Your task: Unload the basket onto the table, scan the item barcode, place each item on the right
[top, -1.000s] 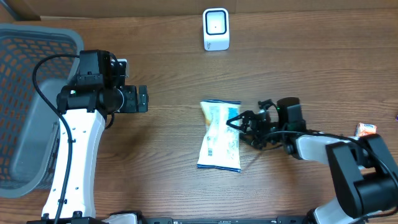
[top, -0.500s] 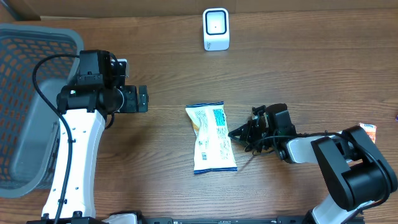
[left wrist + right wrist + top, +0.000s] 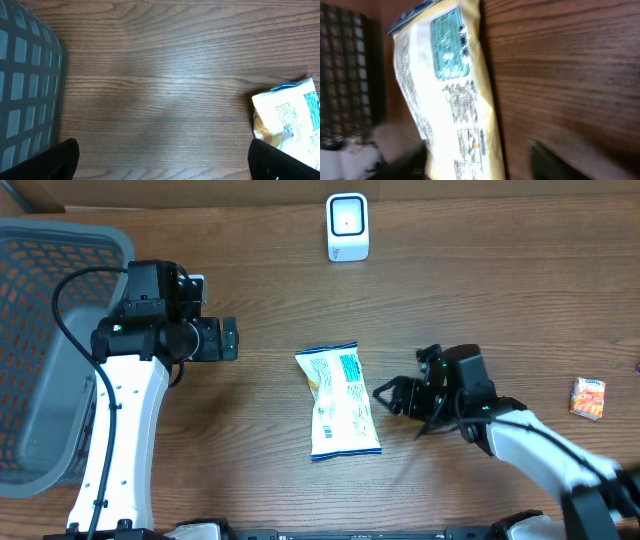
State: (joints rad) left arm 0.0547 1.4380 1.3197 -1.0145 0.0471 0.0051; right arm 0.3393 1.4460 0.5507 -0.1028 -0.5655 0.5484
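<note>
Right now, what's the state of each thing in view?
snack bag, lying flat, not held
left gripper, open, holding nothing
right gripper, open at the bag's right edge
scanner, standing upright at the far edge
basket, upright at the left
small orange packet, lying flat, far right

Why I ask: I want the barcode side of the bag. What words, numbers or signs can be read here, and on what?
No text can be quoted from any view.
snack bag: a teal panel and blocks of small print, all too blurred or small to read; a barcode can be made out near its lower left.
white scanner: no text visible.
small orange packet: print too small to read.
</note>
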